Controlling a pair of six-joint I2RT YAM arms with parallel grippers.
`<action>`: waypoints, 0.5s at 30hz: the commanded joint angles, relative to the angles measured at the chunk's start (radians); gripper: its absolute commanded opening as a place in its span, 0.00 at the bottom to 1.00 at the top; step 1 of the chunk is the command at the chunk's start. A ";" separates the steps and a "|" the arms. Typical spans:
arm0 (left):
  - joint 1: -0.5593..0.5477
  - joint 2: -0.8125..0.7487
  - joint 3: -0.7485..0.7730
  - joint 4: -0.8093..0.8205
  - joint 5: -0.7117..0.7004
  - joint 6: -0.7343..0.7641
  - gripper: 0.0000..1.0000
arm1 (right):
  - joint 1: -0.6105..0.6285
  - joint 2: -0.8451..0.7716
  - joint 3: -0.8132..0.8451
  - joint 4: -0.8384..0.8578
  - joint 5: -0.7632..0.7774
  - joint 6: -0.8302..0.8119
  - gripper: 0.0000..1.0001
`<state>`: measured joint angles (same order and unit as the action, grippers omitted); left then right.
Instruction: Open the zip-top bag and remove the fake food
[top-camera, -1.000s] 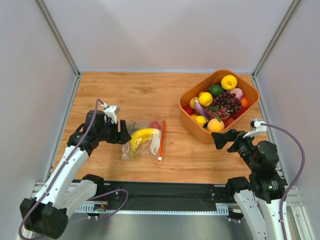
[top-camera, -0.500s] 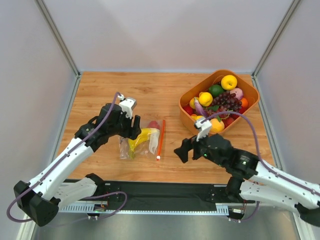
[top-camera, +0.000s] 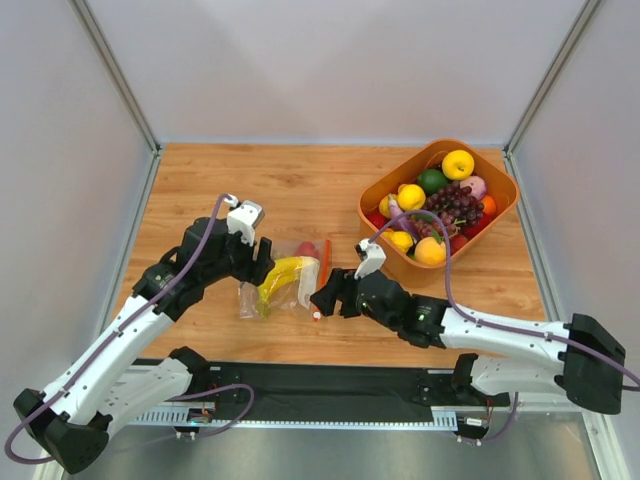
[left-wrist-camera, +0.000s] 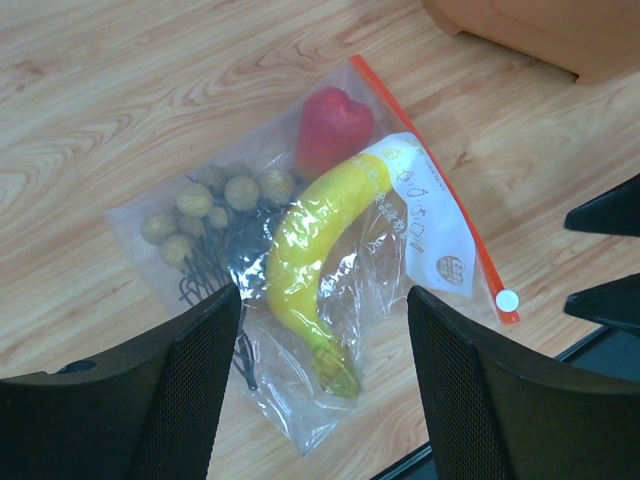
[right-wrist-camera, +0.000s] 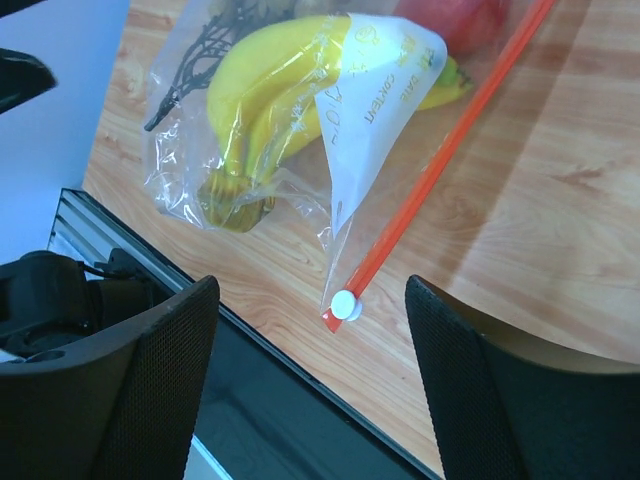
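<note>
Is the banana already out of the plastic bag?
No, the banana lies inside the zip-top bag, behind its clear plastic.

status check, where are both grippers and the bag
Left gripper open, above bag. Right gripper open, at the zip slider. Bag flat on wood, food inside. Nothing in the way.

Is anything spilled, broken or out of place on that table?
Nothing stands out. The zip-top bag lies flat on the table with its banana, red fruit and little tan balls all inside, and the orange basket sits upright, its fruit contained.
</note>
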<state>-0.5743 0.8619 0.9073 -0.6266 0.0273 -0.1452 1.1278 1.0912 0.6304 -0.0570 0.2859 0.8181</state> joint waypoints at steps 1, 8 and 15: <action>-0.004 -0.004 -0.001 0.031 0.023 0.033 0.75 | 0.007 0.058 -0.021 0.138 0.009 0.144 0.76; -0.004 -0.011 -0.005 0.038 0.045 0.032 0.75 | 0.026 0.134 -0.080 0.207 0.022 0.239 0.72; -0.006 -0.014 -0.008 0.039 0.056 0.032 0.74 | 0.040 0.259 -0.092 0.339 -0.022 0.279 0.67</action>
<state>-0.5747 0.8608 0.9035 -0.6167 0.0689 -0.1303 1.1538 1.3102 0.5377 0.1520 0.2615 1.0515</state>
